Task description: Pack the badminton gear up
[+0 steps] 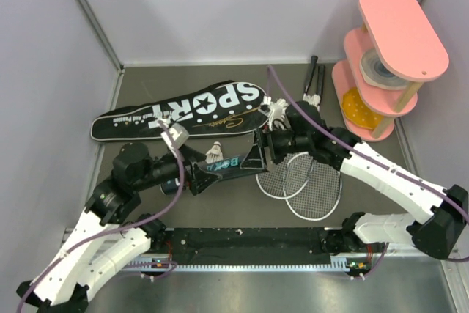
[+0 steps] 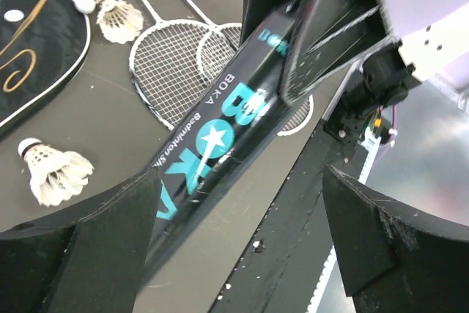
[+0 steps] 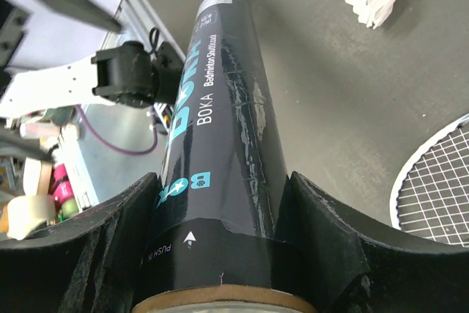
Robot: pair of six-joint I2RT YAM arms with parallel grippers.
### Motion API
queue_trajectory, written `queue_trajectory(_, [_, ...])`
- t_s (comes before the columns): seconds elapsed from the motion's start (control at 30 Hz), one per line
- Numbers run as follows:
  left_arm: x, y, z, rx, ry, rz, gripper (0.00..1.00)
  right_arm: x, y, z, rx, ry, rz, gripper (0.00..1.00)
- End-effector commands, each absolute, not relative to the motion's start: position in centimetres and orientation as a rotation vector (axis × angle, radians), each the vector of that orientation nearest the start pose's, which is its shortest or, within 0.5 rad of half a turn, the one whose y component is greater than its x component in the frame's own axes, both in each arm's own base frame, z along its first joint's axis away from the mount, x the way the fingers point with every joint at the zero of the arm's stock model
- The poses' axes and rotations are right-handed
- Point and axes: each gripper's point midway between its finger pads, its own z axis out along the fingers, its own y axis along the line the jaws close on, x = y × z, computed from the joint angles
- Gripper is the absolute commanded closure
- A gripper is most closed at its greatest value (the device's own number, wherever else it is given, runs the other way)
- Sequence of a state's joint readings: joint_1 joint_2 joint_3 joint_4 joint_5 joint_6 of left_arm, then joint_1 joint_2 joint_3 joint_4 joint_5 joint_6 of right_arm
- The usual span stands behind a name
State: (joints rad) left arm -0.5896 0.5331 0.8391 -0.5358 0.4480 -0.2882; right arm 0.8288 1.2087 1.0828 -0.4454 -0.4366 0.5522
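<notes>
My right gripper (image 1: pixel 262 150) is shut on one end of the long black shuttle tube (image 1: pixel 229 163) and holds it off the table; in the right wrist view the tube (image 3: pixel 220 122) fills the gap between my right gripper's (image 3: pixel 220 247) fingers. My left gripper (image 1: pixel 199 178) is open at the tube's other end. In the left wrist view the tube (image 2: pixel 220 144) runs beside the left finger (image 2: pixel 95 247), not clamped. The SPORT bag (image 1: pixel 183 111) lies behind. Two rackets (image 1: pixel 308 181) lie crossed at right. One shuttlecock (image 1: pixel 214 153) lies by the tube and two shuttlecocks (image 1: pixel 278 111) lie near the bag.
The pink tiered stand (image 1: pixel 388 56) stands at the back right with a tape roll (image 1: pixel 381 67) on a shelf. A black strip (image 1: pixel 249 243) runs along the table's near edge. Grey walls close the left, back and right sides.
</notes>
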Motion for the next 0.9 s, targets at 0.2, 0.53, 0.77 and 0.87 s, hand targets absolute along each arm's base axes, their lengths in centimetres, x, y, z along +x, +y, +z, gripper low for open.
queue_trajectory(0.2, [14.2,-23.9,29.6,1.134,1.388,-0.862,0.01,13.9,31.0,27.9,-0.850,2.173,1.402,0.68])
queue_trajectory(0.53, [13.1,-27.8,26.0,1.396,1.458,-0.984,0.01,13.9,31.6,29.1,-0.896,2.165,1.456,0.68])
queue_trajectory(0.77, [14.3,-28.4,25.3,1.345,1.525,-0.962,0.27,15.5,30.3,30.1,-0.757,2.139,1.307,0.64])
queue_trajectory(0.87, [15.6,-28.4,26.7,1.208,1.495,-0.931,0.36,16.6,29.3,30.5,-0.590,2.108,1.252,0.48])
